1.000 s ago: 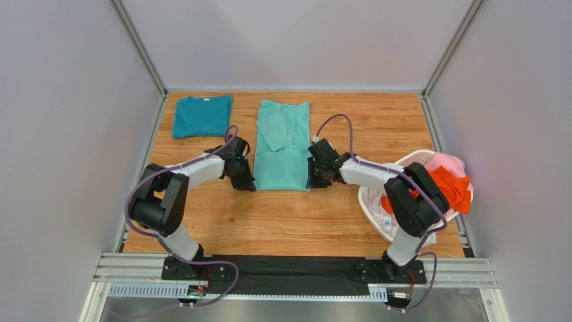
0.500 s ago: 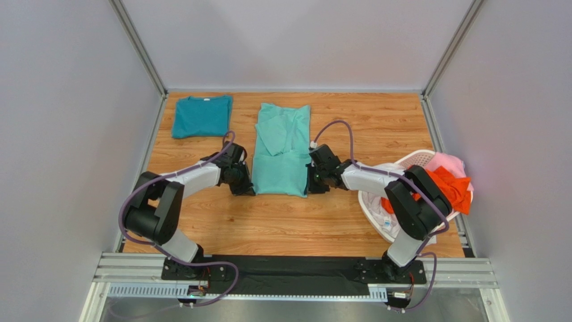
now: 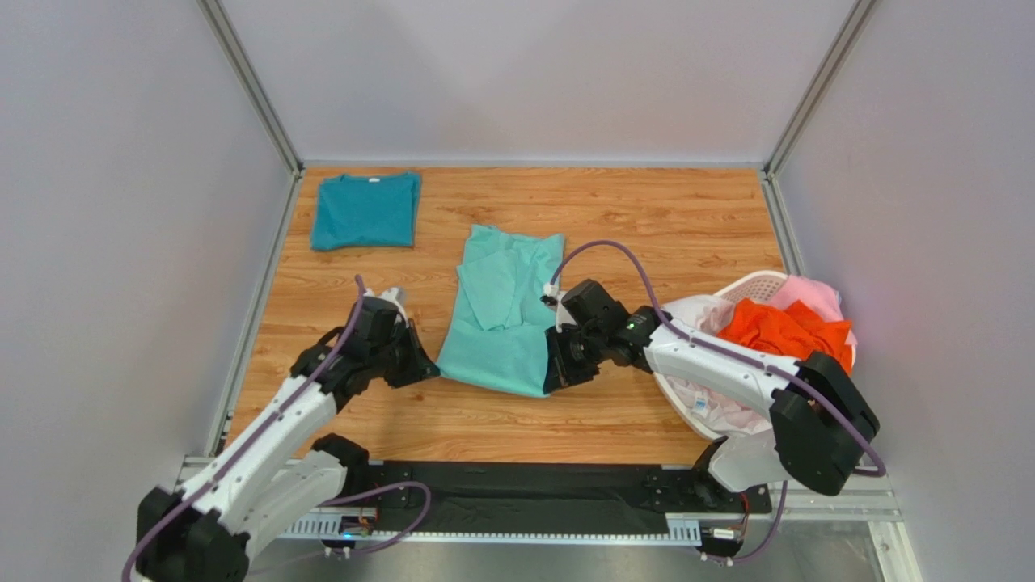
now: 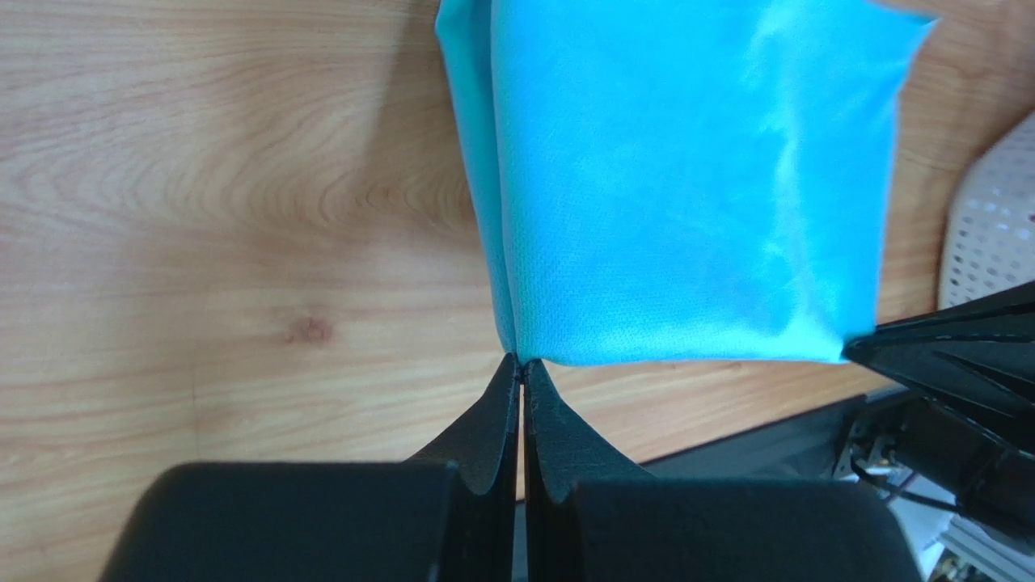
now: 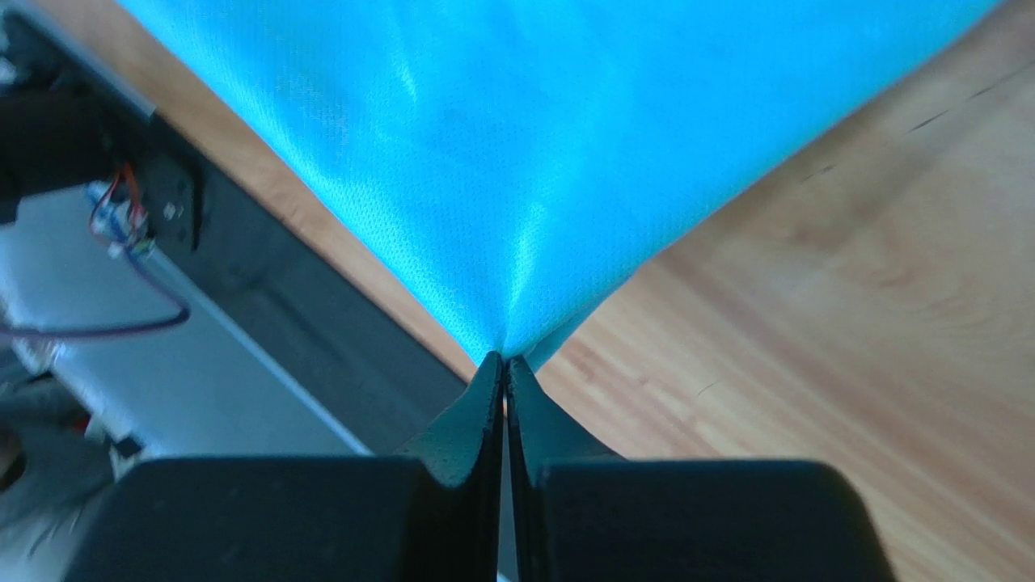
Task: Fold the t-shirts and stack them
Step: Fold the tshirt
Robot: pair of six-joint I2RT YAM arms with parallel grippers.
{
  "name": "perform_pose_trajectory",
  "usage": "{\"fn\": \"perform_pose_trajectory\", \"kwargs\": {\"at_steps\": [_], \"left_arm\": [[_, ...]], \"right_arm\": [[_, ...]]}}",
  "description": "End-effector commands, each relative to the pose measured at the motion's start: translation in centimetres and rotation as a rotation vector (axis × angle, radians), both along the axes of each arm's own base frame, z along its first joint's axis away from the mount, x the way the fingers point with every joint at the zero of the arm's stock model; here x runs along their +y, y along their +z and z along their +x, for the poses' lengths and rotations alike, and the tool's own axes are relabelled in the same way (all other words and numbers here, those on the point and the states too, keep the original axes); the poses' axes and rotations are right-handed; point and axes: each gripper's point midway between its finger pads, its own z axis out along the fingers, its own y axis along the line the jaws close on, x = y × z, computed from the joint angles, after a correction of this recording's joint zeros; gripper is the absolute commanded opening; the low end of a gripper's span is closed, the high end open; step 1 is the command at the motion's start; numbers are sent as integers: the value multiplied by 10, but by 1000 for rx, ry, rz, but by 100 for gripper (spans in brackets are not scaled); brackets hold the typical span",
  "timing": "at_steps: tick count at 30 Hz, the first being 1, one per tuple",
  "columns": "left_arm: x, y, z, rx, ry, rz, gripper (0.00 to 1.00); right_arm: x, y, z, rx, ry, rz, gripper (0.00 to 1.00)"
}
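The light mint-aqua t-shirt (image 3: 501,313) lies lengthwise on the wooden table, sleeves folded in, its near hem lifted. My left gripper (image 3: 428,367) is shut on its near left corner (image 4: 522,346). My right gripper (image 3: 550,378) is shut on its near right corner (image 5: 510,340). The hem stretches between them. The darker teal t-shirt (image 3: 365,209) lies folded at the back left. An orange t-shirt (image 3: 787,334), a pink one (image 3: 812,294) and a white one (image 3: 705,394) are in the basket.
The white plastic laundry basket (image 3: 756,287) stands at the right edge of the table, beside my right arm; its rim also shows in the left wrist view (image 4: 984,206). The black base rail (image 3: 522,491) runs along the near edge. Grey walls enclose the table.
Both grippers have pulled the near hem of the mint-aqua t-shirt toward the near edge and lifted it; the whole shirt slid nearer. The left elbow swung well toward the near edge and left.
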Motion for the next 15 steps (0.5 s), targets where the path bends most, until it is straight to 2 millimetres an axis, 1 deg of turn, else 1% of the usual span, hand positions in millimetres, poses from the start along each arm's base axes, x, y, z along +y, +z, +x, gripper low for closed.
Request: {"fn": "perform_pose_trajectory", "kwargs": {"at_steps": [1, 2, 3, 5, 6, 7, 9, 10, 12, 15], "left_arm": [[10, 23, -18, -43, 31, -18, 0], [12, 31, -21, -61, 38, -28, 0], [13, 45, -23, -121, 41, -57, 0], [16, 58, -28, -159, 46, -74, 0], [18, 73, -28, -214, 53, -93, 0], [20, 78, -30, -230, 56, -97, 0], [23, 92, -34, -263, 61, -107, 0], [24, 97, -34, -273, 64, -108, 0], [29, 112, -37, -302, 74, -105, 0], [32, 131, -39, -359, 82, -128, 0]], "right_arm": [[8, 38, -39, 89, 150, 97, 0], [6, 41, -45, 106, 161, 100, 0], [8, 52, -52, 115, 193, 135, 0], [11, 66, -60, 126, 226, 180, 0], [13, 73, -65, 133, 250, 206, 0], [16, 87, -72, 144, 281, 253, 0], [19, 99, -80, 157, 319, 300, 0], [20, 110, -89, 188, 349, 344, 0], [23, 122, -97, 215, 388, 400, 0], [25, 137, -104, 234, 420, 459, 0]]}}
